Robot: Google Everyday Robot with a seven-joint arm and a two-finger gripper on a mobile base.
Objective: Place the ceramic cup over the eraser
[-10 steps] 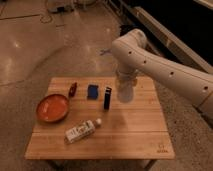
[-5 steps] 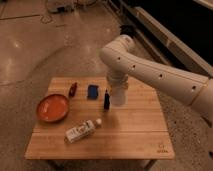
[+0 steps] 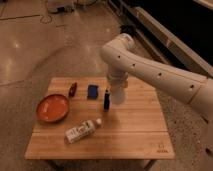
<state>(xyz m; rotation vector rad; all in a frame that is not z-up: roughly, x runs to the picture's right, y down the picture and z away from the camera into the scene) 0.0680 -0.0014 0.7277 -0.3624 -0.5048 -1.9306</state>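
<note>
Cup [image 3: 118,98]: lifted, just right of eraser [image 3: 106,100], toward the back edge of worktop [image 3: 130,135].
Pincer [image 3: 117,91]: over cup, clamped on it.
Handling: probably light, rigid, slick, breakable; grip the upper wall.

dim, warm light comes from above. the wooden table [image 3: 130,135] is evenly lit, and a dark shadow lies under its near edge. pale glare patches sit on the polished floor [image 3: 30,45] beyond the far left corner. the white arm [image 3: 150,70] is brightest on top. the gripper [image 3: 117,95] hangs in the arm's shade over the table's middle.
</note>
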